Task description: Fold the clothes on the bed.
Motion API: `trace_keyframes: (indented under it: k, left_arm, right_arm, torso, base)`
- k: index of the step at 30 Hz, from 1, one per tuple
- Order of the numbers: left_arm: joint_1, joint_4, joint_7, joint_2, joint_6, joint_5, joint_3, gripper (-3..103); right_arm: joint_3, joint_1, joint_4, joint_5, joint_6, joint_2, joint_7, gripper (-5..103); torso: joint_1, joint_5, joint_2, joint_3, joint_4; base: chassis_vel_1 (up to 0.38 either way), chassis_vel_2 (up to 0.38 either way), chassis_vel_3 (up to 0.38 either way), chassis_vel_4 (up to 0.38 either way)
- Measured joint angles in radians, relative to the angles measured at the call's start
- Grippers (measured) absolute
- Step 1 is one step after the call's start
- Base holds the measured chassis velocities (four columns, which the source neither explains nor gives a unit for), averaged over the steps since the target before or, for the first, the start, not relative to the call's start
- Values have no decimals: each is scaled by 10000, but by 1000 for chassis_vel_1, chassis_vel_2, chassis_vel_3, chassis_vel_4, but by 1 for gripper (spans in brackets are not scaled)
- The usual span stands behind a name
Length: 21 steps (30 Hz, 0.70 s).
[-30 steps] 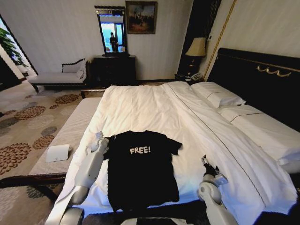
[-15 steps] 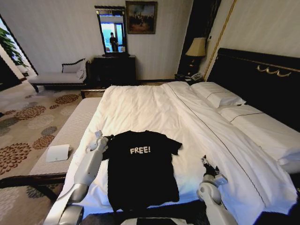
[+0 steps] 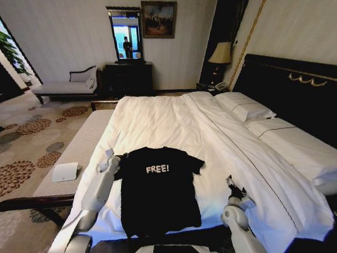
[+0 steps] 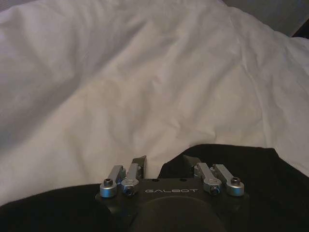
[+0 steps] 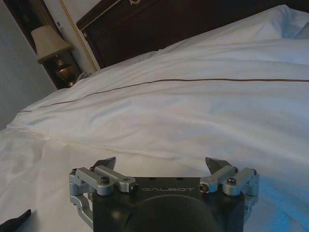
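The clothes are one black T-shirt (image 3: 160, 192) with white "FREE!" lettering, spread flat near the foot of the bed (image 3: 158, 118), which has a white duvet. My left gripper (image 3: 111, 159) is at the shirt's left sleeve. In the left wrist view that gripper (image 4: 164, 164) is open, its jaws partway together. The sleeve's black fabric (image 4: 231, 159) lies beneath one finger, and white sheet shows in the gap. My right gripper (image 3: 230, 182) rests open on the bare duvet to the right of the shirt; in its wrist view the gripper (image 5: 161, 166) holds nothing.
A long striped bench (image 3: 79, 150) runs along the bed's left side with a white card (image 3: 64, 172) on it. White pillows (image 3: 245, 108) and a dark headboard (image 3: 295, 84) are on the right. A dresser (image 3: 129, 78), chaise (image 3: 66, 87) and lamp (image 3: 221, 54) stand behind.
My left arm has shifted slightly to the left at the shirt's sleeve. The right arm and the shirt's body have not moved.
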Motion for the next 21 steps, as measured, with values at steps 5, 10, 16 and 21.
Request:
trace_keyframes:
  k: [5,10,16,21]
  left_arm:
    - [18,13,43,-19,-3,3,10,41]
    - [-63,128,96,-61,-45,6,30,19]
    - [-176,305,168,-95,-110,16,49,2]
    - [-302,431,246,-115,-135,18,60,0]
  right_arm:
    - [-10,10,-28,-13,0,6,26,100]
    - [-9,13,-90,-28,-11,7,64,100]
    - [0,37,-187,-71,-20,13,88,100]
    - [-6,97,-259,-77,-27,10,93,100]
  torso:
    - [0,0,0,0,0]
    - [-1,0,0,0,0]
    - [0,0,0,0,0]
    - [0,0,0,0,0]
  base:
    - [0,0,0,0]
    - [0,0,0,0]
    - [0,0,0,0]
    - [0,0,0,0]
